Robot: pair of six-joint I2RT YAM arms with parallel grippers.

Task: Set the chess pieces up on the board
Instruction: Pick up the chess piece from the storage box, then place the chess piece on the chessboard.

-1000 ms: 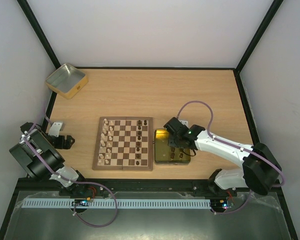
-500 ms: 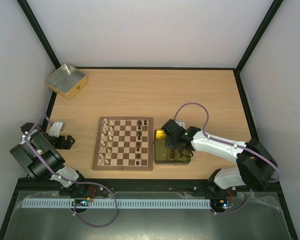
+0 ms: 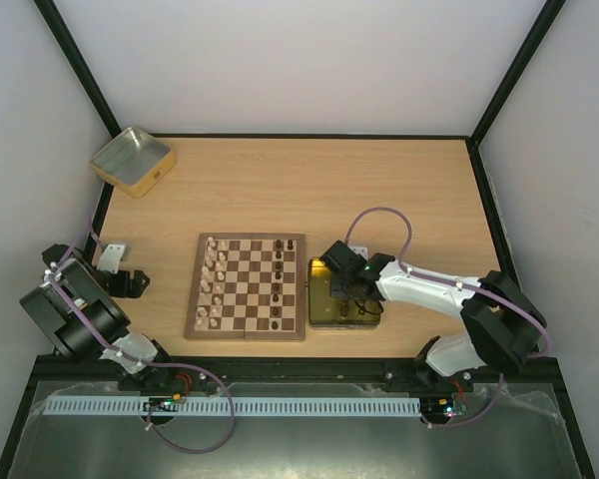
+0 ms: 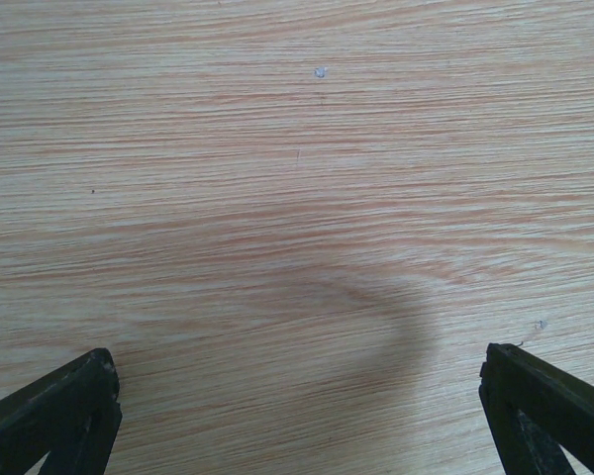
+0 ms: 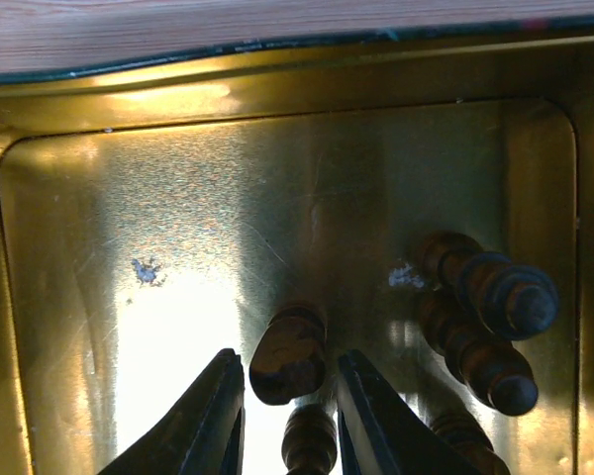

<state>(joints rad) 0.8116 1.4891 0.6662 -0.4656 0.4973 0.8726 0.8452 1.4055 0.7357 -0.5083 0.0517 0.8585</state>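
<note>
Right end effector [image 5: 289,358], jaws narrow, straddles a dark chess piece [image 5: 289,346] in the gold tin [image 5: 59,297] beside the board [image 3: 245,334]; contact hard to judge. Centre it, squeeze gently, lift straight.

The board [image 3: 246,286] lies near the table's front edge. Just right of it sits the rectangular tin [image 3: 316,304], holding chess pieces [image 5: 289,354]. The square tin [image 3: 132,162] stands well behind-left.

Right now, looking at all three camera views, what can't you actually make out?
1. Right wrist view: whether the right end effector touches the dark piece between its fingers; shadowed gaps.
2. Right wrist view: a second piece, cut off by the bottom edge.
3. Top view: piece types on the board, too small.
4. Top view: what lies in the gold tin, hidden by the right arm.
</note>
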